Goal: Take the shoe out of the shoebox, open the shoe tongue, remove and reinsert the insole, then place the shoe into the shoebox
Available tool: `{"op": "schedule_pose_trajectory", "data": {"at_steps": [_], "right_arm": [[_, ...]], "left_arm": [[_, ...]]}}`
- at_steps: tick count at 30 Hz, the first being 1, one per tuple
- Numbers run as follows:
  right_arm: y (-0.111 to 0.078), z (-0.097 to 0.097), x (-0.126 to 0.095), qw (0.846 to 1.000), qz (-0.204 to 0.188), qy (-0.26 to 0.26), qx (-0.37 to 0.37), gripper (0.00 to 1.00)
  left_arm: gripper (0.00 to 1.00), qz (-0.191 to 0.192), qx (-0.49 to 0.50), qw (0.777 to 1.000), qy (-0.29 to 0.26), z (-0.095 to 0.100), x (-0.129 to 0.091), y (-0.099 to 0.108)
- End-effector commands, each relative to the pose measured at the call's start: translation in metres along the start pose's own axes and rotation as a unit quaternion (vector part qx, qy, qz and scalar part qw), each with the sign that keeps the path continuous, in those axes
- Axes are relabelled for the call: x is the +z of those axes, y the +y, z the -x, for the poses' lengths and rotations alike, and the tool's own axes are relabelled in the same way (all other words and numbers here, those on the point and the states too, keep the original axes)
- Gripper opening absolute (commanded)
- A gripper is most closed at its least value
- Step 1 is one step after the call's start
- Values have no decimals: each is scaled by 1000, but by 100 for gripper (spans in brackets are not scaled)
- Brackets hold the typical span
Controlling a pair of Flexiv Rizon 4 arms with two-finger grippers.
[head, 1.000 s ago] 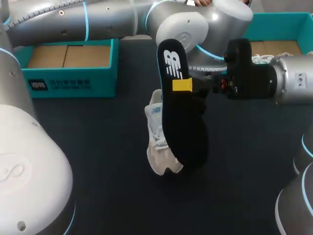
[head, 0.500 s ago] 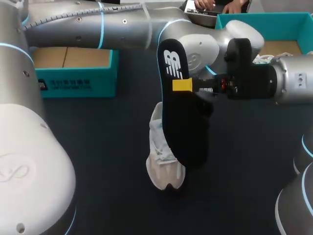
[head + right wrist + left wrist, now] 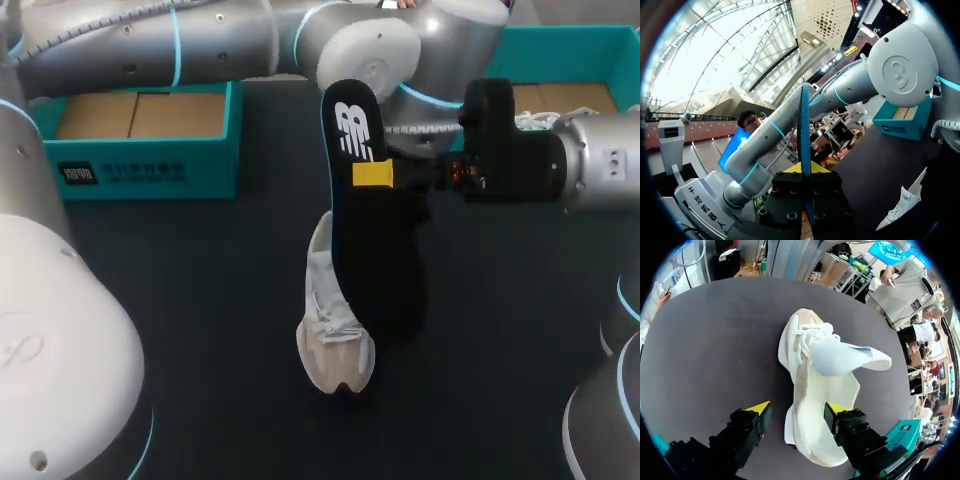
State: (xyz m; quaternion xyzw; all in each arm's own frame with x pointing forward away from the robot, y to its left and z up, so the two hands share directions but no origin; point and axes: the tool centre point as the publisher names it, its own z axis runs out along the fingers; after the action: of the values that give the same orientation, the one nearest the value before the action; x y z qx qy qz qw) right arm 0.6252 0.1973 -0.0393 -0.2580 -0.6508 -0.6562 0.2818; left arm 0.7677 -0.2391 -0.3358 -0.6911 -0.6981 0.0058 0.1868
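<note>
The pale cream shoe (image 3: 335,330) stands on the dark table with its toe toward the near edge. In the left wrist view the shoe (image 3: 820,380) has its tongue pulled up, and my left gripper (image 3: 796,409) is open astride its heel, one finger clear of the side. The head view hides that gripper behind the insole. My right gripper (image 3: 372,173) is shut on the black insole (image 3: 375,240), holding it on edge in the air above the shoe. In the right wrist view, the insole (image 3: 805,140) rises as a thin blade from between the yellow tips (image 3: 805,167).
A teal shoebox (image 3: 140,150) with a cardboard floor sits at the back left. A second teal box (image 3: 560,60) at the back right holds something white with laces (image 3: 535,120). My left arm (image 3: 200,40) spans the back of the table.
My left gripper has opened and let go of the shoe's heel. The shoe has settled lower and nearer the front edge. The right arm and insole have kept still.
</note>
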Motion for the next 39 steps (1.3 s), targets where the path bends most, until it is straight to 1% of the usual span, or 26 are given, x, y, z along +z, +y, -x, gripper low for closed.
{"op": "schedule_pose_trajectory", "data": {"at_steps": [1,7,14,17,19,20,22,25,29,30,33,34,36,37,39], "right_arm": [[0,0,2,1000,-1,-2,1,0],[0,0,2,1000,-1,-2,1,0],[0,0,2,1000,-1,-2,1,0],[2,0,-7,1000,10,-9,21,0],[7,3,-14,999,6,-10,34,0],[10,5,-18,999,4,-11,44,0],[16,11,-28,998,-2,-13,58,0],[32,22,-43,997,-8,-12,71,0],[52,45,-65,995,-1,-15,99,0],[56,51,-70,994,-3,-18,106,0],[66,72,-86,991,9,-26,134,0],[70,79,-90,989,17,-24,142,0],[76,92,-97,986,34,-42,157,0],[77,97,-99,985,32,-47,163,0],[77,97,-99,985,32,-47,163,0]], "left_arm": [[100,5,-2,996,-87,-30,-28,2],[100,4,-3,989,-150,-36,-61,13],[100,-2,21,976,-215,-45,-90,16],[100,-6,36,969,-246,-48,-100,15],[100,-7,43,961,-274,-51,-106,15],[100,-13,53,957,-285,-53,-110,15],[100,-16,59,948,-311,-56,-117,13],[100,-15,65,939,-338,-60,-126,8],[100,-1,68,927,-369,-65,-137,-3],[100,1,71,923,-377,-68,-141,-5],[100,15,72,912,-403,-75,-152,-10],[100,20,71,909,-410,-77,-155,-12],[100,24,77,901,-426,-81,-162,-16],[100,25,75,898,-433,-83,-165,-18],[100,22,81,902,-423,-85,-170,-22]]}}
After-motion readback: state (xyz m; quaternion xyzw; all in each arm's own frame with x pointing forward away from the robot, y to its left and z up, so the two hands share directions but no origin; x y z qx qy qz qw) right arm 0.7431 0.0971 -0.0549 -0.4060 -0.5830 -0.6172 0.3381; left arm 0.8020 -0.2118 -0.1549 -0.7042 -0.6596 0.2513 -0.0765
